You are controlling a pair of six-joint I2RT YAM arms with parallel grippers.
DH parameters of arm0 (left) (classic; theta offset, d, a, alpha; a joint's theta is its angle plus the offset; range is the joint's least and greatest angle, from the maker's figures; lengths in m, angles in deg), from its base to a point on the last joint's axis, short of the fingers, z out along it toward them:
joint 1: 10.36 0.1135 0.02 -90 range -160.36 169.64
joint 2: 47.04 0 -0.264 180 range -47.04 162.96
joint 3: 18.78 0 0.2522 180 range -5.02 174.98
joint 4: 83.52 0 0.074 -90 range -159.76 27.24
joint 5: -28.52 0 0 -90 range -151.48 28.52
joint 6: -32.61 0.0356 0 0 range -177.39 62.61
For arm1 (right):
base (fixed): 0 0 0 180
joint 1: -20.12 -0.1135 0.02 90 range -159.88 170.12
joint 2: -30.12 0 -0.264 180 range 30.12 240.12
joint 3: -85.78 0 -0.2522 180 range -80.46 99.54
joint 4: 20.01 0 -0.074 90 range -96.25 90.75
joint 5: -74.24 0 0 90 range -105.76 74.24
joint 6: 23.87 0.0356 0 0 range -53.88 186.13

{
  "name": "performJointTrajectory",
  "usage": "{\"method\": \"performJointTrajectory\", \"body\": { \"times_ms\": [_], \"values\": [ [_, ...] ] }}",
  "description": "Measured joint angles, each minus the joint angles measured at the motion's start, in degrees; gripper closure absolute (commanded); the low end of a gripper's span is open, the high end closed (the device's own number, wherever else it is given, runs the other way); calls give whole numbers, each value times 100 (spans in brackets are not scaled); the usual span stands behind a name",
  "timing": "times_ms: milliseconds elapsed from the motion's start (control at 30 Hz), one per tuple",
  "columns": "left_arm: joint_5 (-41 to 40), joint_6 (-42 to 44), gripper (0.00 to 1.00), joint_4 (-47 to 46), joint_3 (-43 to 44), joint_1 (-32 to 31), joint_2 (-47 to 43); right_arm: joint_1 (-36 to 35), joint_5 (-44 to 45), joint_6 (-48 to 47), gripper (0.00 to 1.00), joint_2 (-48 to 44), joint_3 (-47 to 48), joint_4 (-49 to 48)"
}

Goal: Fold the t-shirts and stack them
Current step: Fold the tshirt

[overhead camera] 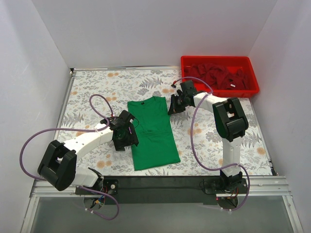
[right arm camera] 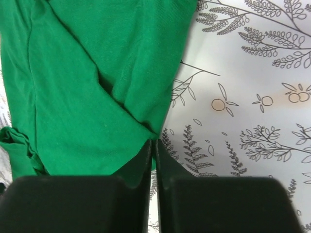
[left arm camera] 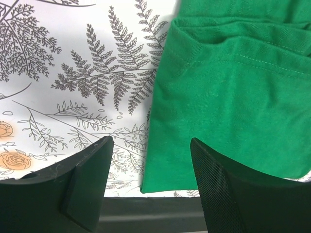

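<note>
A bright green t-shirt lies folded lengthwise into a long strip on the floral tablecloth, collar at the far end. My right gripper is at its upper right edge. In the right wrist view the right gripper has its jaws nearly closed at the edge of the green t-shirt. My left gripper hovers open at the shirt's left edge; in the left wrist view the left gripper straddles the left edge of the green t-shirt. Dark red t-shirts lie crumpled in the bin.
The red plastic bin stands at the back right, close behind the right arm. White walls close in the left, back and right. A black rail runs along the table's near edge, just below the shirt's hem.
</note>
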Motion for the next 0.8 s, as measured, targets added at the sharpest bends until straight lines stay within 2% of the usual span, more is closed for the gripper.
{"method": "performJointTrajectory", "body": {
  "times_ms": [67, 400, 700, 800],
  "values": [
    [0, 39, 40, -26, 0, 22, 26, 0, -39, -20, 99, 0, 0, -4],
    [24, 151, 40, -122, -4, 37, 44, -116, 157, -90, 99, -457, -39, 33],
    [46, 170, 41, -205, -87, 42, 103, -798, 695, -131, 98, -780, -79, 72],
    [70, 170, 41, -195, -129, 42, 103, -1069, 831, -162, 95, -732, -79, 129]
  ]
}}
